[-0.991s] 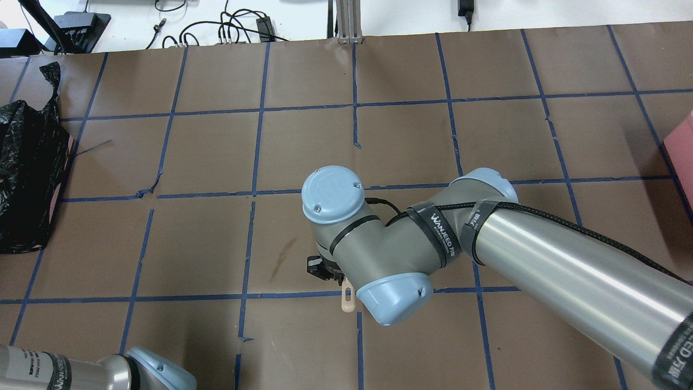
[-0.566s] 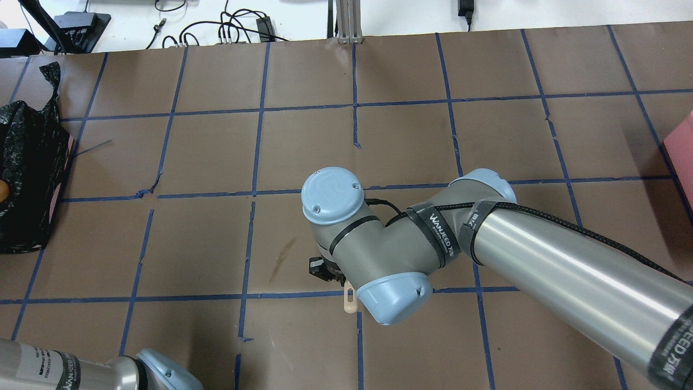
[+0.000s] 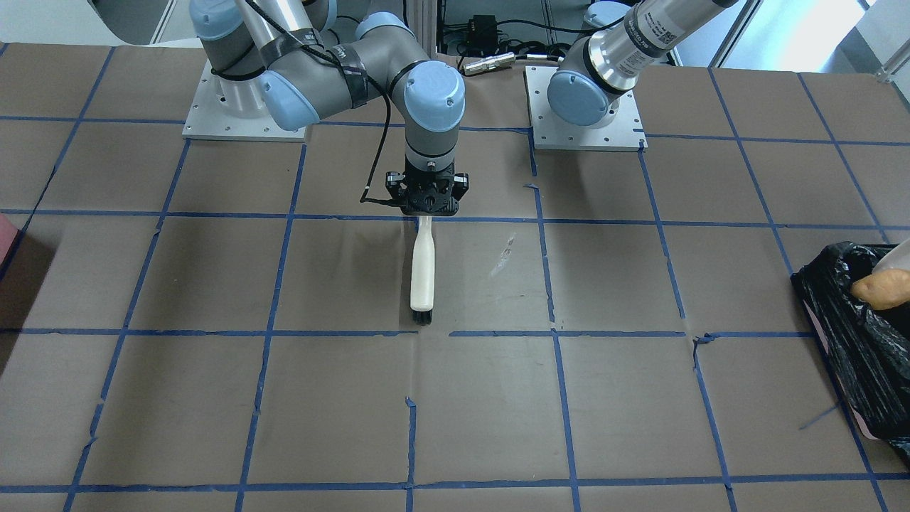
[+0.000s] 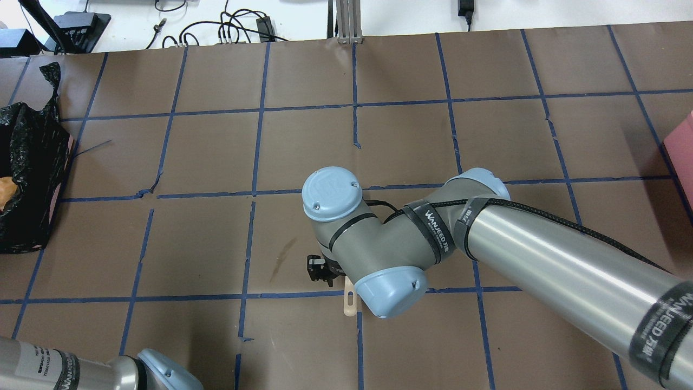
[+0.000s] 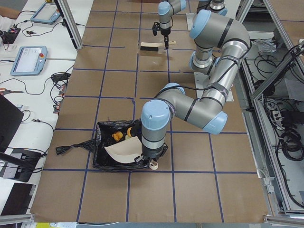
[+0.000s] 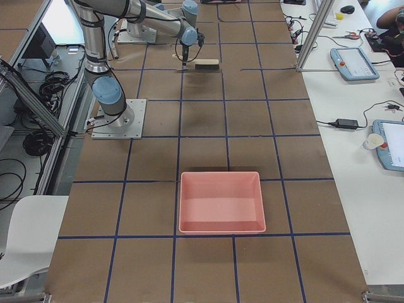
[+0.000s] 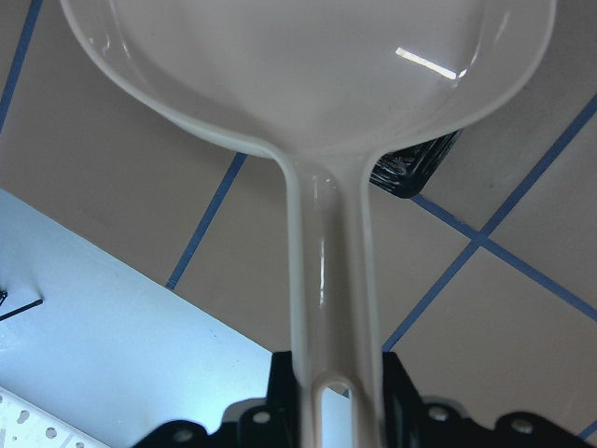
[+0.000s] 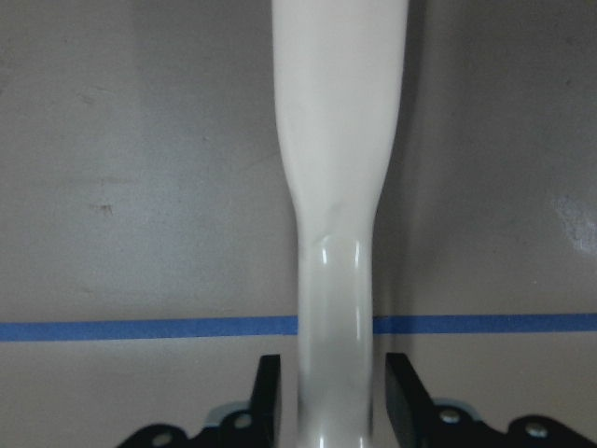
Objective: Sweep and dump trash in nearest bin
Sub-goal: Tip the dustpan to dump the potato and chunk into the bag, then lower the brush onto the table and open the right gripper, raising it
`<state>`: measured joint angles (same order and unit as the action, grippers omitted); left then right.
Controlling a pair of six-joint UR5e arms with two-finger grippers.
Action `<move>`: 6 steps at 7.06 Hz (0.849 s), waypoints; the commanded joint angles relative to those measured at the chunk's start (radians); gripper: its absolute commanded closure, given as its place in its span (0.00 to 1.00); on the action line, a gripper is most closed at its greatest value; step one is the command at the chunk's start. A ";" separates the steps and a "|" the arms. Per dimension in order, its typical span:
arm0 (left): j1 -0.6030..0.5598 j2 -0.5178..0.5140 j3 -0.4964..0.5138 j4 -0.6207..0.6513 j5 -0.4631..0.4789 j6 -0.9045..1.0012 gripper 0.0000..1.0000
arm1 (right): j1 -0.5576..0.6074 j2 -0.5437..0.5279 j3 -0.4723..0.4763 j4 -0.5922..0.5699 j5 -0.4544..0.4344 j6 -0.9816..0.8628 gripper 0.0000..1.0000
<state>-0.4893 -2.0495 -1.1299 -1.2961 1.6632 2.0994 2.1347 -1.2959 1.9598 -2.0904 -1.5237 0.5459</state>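
My left gripper [image 7: 326, 397] is shut on the handle of a cream dustpan [image 7: 317, 75]. In the exterior left view the dustpan [image 5: 124, 149] is tilted over the black-bagged bin [image 5: 107, 151]. A brown-orange lump of trash [image 5: 115, 137] and a pale chunk [image 5: 128, 133] lie in the bag. The lump [image 3: 881, 290] shows in the bin [image 3: 849, 348] at the front-facing view's right edge, and the lump [image 4: 6, 192] and bin [image 4: 30, 162] at the overhead view's left edge. My right gripper [image 3: 425, 208] is opening around the white handle of a brush [image 3: 422, 274], low over the table middle.
A pink tray without a bag [image 6: 221, 202] sits on the table at my right end; its edge [image 4: 683, 146] shows in the overhead view. The brown table has a blue tape grid. My right arm [image 4: 487, 244] spans the table's right half.
The brown-orange lump has come into sight inside the bin at the overhead view's left edge. My left arm's elbow has shifted slightly right. My right arm has moved slightly.
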 commanded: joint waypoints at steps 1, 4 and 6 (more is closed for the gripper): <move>0.000 0.012 0.002 0.066 0.018 0.086 0.95 | -0.038 -0.003 -0.068 0.029 -0.001 -0.036 0.00; -0.014 0.052 0.050 0.110 0.136 0.240 0.96 | -0.181 -0.003 -0.330 0.352 0.007 -0.214 0.00; -0.055 0.086 0.054 0.113 0.165 0.263 0.95 | -0.348 -0.028 -0.434 0.449 0.014 -0.399 0.00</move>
<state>-0.5184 -1.9827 -1.0810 -1.1871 1.8016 2.3415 1.8827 -1.3085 1.5926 -1.6997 -1.5123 0.2638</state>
